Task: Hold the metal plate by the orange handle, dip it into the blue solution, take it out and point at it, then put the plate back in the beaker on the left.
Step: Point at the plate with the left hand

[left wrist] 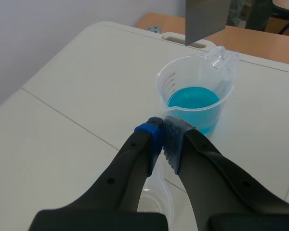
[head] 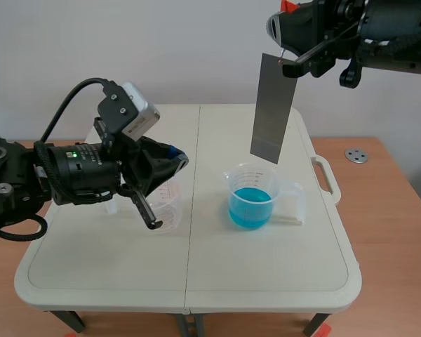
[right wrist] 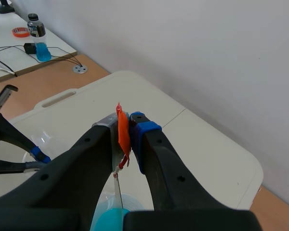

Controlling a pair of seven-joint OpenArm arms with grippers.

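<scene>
1. Hanging high over the tabletop, the right gripper has its jaws pinching the orange handle of the metal plate. The plate dangles nearly upright, its lower edge just above the beaker of blue solution and clear of the liquid.
2. The left gripper sits low over the empty beaker on the left. Its jaws are pressed together, pad against pad, with nothing between them.
3. Right wrist view: only here does the handle show plainly, as an orange strip clamped between the two pads. Blue liquid lies directly beneath, and the other arm's fingers are off to one side.
4. Left wrist view: the closed fingertips point toward the solution beaker ahead. The plate's lower end hangs beyond its far rim, and part of the empty beaker's rim shows under the fingers.
5. Scene view: this alone shows the plate's full length and both beakers standing apart on the tabletop.
</scene>
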